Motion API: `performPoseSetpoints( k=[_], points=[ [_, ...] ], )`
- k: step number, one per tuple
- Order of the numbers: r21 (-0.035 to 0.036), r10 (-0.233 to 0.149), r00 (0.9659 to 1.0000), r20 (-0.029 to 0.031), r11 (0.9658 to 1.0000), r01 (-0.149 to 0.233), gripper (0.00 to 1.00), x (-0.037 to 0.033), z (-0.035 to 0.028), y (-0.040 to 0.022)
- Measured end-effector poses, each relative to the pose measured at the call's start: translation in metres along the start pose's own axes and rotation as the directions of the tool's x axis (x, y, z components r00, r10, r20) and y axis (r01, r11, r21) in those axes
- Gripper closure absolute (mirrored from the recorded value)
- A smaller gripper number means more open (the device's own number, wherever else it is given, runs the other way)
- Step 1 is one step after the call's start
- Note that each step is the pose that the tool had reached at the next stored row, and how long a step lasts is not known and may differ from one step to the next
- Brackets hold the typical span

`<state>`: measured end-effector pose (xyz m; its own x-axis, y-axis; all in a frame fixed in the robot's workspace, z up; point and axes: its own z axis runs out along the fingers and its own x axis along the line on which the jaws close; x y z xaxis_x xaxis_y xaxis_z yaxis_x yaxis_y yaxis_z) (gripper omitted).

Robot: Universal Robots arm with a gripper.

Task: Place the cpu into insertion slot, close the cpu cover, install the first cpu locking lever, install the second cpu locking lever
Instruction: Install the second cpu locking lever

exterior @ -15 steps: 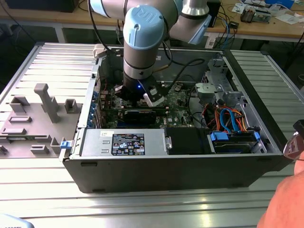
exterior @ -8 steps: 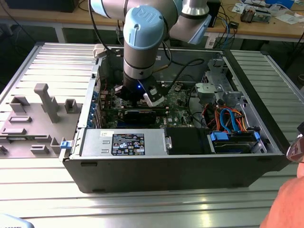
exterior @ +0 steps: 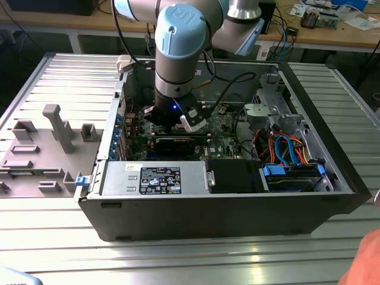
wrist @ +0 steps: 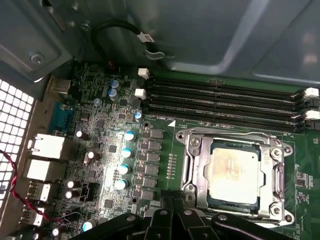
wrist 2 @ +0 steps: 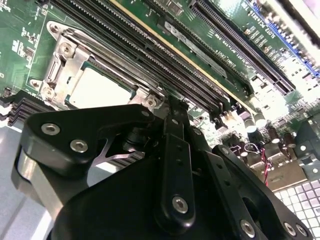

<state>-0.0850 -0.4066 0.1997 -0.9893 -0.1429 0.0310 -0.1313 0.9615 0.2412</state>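
CPU (wrist: 234, 172): seated flat in the insertion slot (wrist: 199, 176), pale metal top facing up; also seen in the second wrist view (wrist 2: 102, 87).
CPU cover (wrist: 276, 172): lying down over the chip, framing its top through the square cut-out; appears closed, though full seating cannot be confirmed.
Step in hand: judged to be the locking-lever stage, chip and cover already in place.
Levers: thin metal rods along the socket sides hard to separate from the frame; latched or free cannot be told.
Doing it well: approach low and square to the socket edge; press on the lever alone, never on the chip top or the cover frame; sweep sideways only far enough to tuck under the retaining hook; stay clear of the memory slots (wrist: 225, 100) just beside the socket and of the capacitors (wrist: 125, 152) on the other side.
Pincer (wrist 2: 172, 107): fingers drawn close together, tips nearly meeting in the second wrist view; nothing gripped between them.
Pincer position: tips just beside the socket's edge, near a corner screw of the frame; contact with the metal cannot be told.
Arm (exterior: 178, 53): reaching down into the open computer case (exterior: 237, 208) on the slatted metal surface (exterior: 178, 249), over the motherboard (wrist: 100, 165).
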Motion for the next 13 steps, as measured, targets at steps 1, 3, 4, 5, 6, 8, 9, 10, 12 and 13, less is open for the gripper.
performPoseSetpoints(
  k=[1, 3, 4, 5, 6, 8, 9, 10, 12, 13],
  points=[
    [-0.0002, 0.0, 1.0, -0.0015, 1.0, 0.0, 0.89, -0.0007, 0.0003, -0.0001],
    [-0.0005, 0.001, 1.0, -0.0054, 1.0, -0.001, 0.89, -0.0019, 0.001, -0.0001],
    [-0.0011, 0.002, 1.0, -0.0067, 1.0, -0.002, 0.89, -0.0022, 0.0015, 0.0],
    [-0.0012, 0.002, 1.0, -0.0075, 1.0, -0.002, 0.89, -0.0022, 0.0019, -0.0001],
    [-0.0011, 0.002, 1.0, -0.0077, 1.0, -0.002, 0.89, -0.0022, 0.0019, -0.0001],
    [-0.0013, 0.002, 1.0, -0.0077, 1.0, -0.002, 0.89, -0.0023, 0.002, -0.0002],
    [-0.0015, 0.002, 1.0, -0.0076, 1.0, -0.002, 0.89, -0.0023, 0.002, -0.0005],
    [-0.0015, 0.002, 1.0, -0.0074, 1.0, -0.002, 0.89, -0.0022, 0.0012, -0.0005],
    [-0.0021, 0.002, 1.0, -0.0071, 1.0, -0.002, 0.89, -0.0022, -0.0024, 0.0005],
    [-0.0016, 0.002, 1.0, -0.0075, 1.0, -0.002, 0.89, -0.0032, -0.0043, 0.0008]
  ],
)
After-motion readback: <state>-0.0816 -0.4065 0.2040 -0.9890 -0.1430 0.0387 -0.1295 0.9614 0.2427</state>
